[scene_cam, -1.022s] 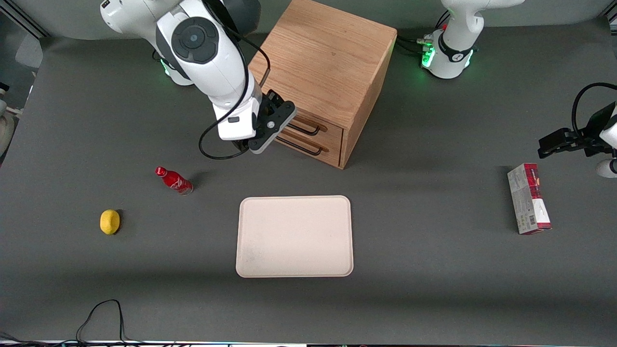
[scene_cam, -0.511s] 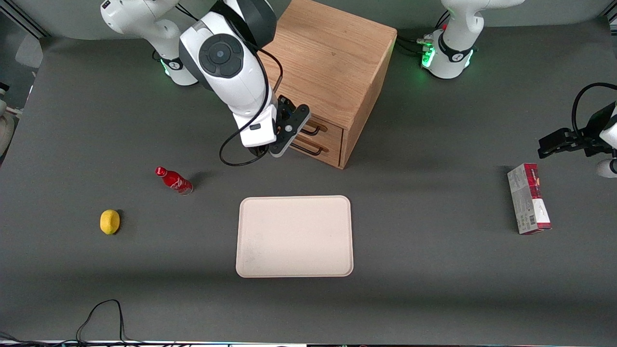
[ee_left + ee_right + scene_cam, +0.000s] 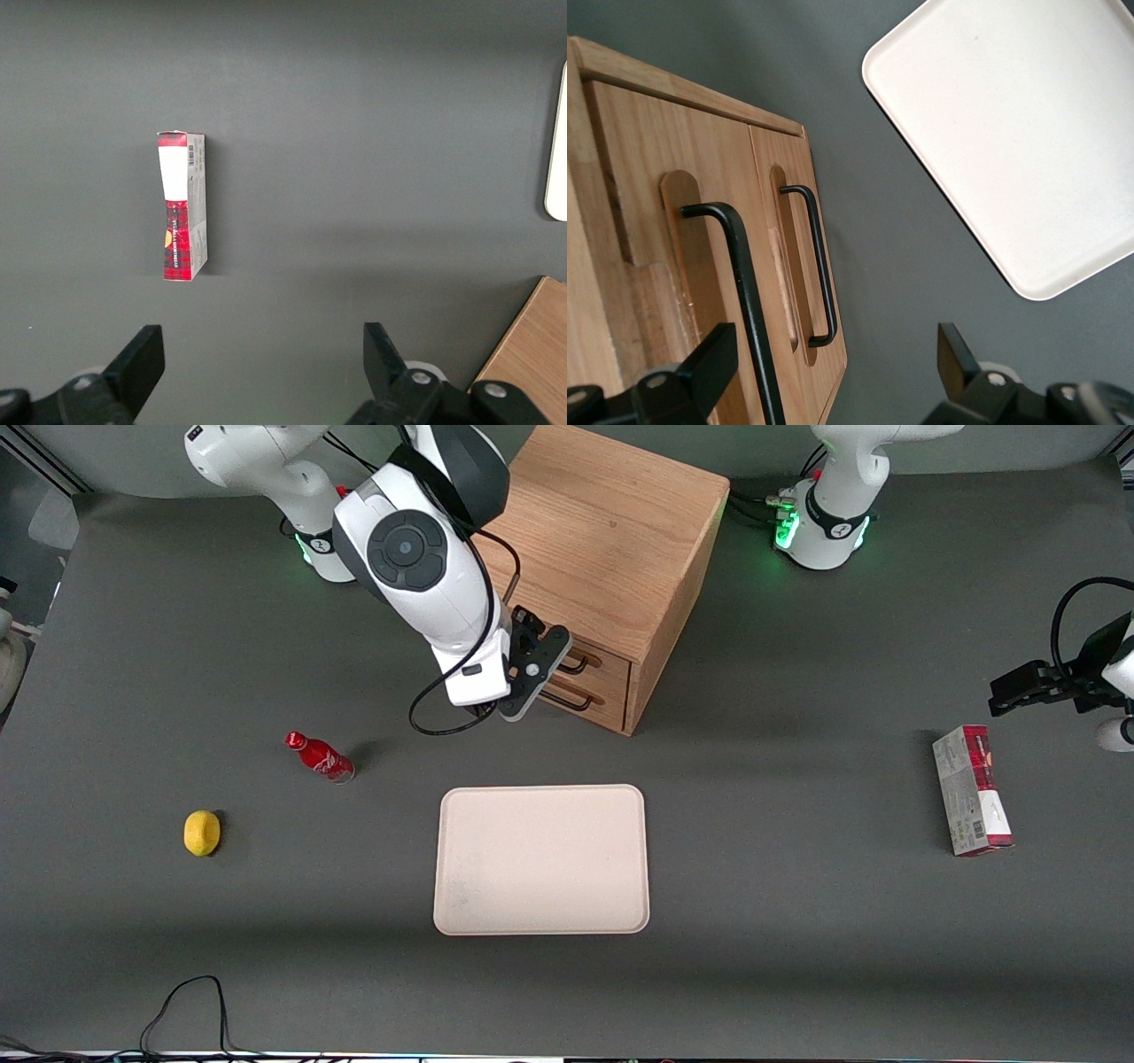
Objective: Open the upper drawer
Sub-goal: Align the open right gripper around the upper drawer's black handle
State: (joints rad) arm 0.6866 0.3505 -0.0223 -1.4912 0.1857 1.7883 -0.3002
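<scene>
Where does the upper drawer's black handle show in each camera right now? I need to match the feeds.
Front view: the upper drawer's handle sits on the cabinet's front, just above the lower drawer's handle, partly covered by the gripper.
Right wrist view: the upper drawer's handle is the closer, thicker bar, with one of the open gripper's fingers next to it.
Left wrist view: not in it.
Shared landmark: the cream tray.

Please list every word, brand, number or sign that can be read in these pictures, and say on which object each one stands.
No text can be read.
Red bottle: white script, too small to read.
Red and white carton: print and barcode, blurred.
Upper drawer, tray, lemon: no markings.
Gripper, open before the upper drawer: no label.
</scene>
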